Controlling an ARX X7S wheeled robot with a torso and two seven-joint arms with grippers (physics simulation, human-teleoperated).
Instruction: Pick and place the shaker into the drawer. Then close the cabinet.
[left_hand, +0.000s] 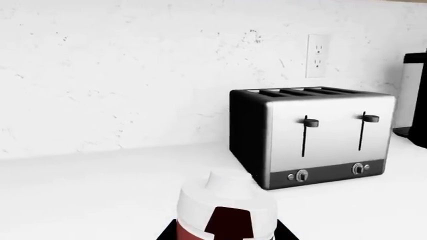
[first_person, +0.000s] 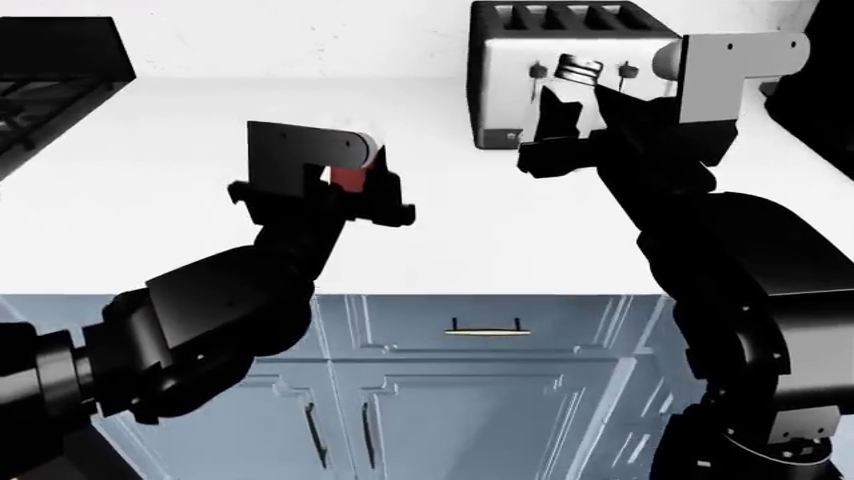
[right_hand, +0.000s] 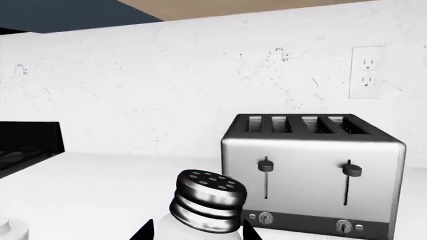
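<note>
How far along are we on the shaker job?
Early. The right gripper has the shaker between its fingers, above the counter near the toaster; whether it is clamped I cannot tell. The left gripper sits at the red-and-white bottle. In the head view the drawer looks shut, so opening, placing and closing remain.

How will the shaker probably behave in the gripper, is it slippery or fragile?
The shaker looks rigid: clear glass body, ribbed metal cap. Smooth glass may slip between the fingers of the right gripper, so a firm but gentle squeeze seems wise. Being narrow and upright, it could tip when set down, and glass might crack if dropped.
</note>
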